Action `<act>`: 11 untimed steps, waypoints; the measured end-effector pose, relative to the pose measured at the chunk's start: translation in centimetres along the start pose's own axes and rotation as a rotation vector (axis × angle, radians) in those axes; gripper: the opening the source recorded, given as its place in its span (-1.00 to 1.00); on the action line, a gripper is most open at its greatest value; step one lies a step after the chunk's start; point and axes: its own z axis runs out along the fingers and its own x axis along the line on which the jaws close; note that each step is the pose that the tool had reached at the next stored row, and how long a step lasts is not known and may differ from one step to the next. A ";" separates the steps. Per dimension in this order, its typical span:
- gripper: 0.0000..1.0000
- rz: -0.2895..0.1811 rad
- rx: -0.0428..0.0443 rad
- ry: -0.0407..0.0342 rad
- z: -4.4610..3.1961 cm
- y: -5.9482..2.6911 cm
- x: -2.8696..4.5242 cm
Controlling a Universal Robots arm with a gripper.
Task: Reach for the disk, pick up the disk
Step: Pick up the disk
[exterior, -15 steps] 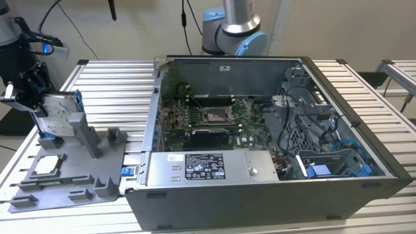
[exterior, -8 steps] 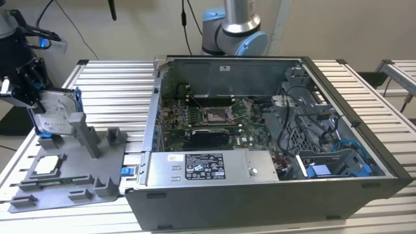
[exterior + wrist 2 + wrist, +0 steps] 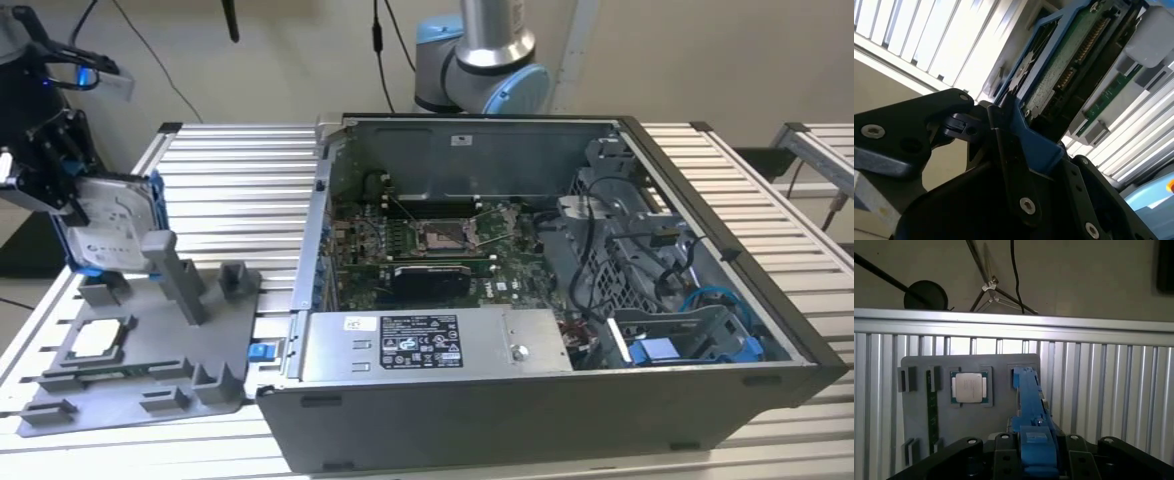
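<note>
Blue plastic frames the disk (image 3: 114,225), which stands upright on its edge at the exterior view's far left, over the far end of a grey fixture tray (image 3: 147,375) on the slatted aluminium tabletop (image 3: 240,190). The black pincer (image 3: 1036,452) is clamped narrowly on it. In the first wrist view the bracket's edge runs up between the two fingers. In the second wrist view a black finger (image 3: 1014,170) lies flat against the blue bracket, and the drive's green circuit board faces the camera. Whether the disk's lower edge touches the tray or hangs just clear cannot be told. On the tray, near the disk, a small square silver processor chip (image 3: 968,387) lies flat in its recess, with a green memory stick (image 3: 931,405) beside it. To the exterior view's right of the tray sits an open computer case (image 3: 534,420), a grey power-supply box (image 3: 427,345) along its near wall. The arm's base (image 3: 487,60) rises behind the case.
</note>
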 end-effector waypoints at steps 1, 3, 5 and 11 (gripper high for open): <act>-1.00 0.000 0.0000 0.0000 -0.07 0.01 -0.01; -1.00 0.000 0.0000 0.0000 -0.19 0.01 -0.01; -1.00 0.000 -0.0001 0.0000 -0.31 0.01 -0.01; -1.00 0.000 -0.0001 0.0000 -0.70 0.02 -0.01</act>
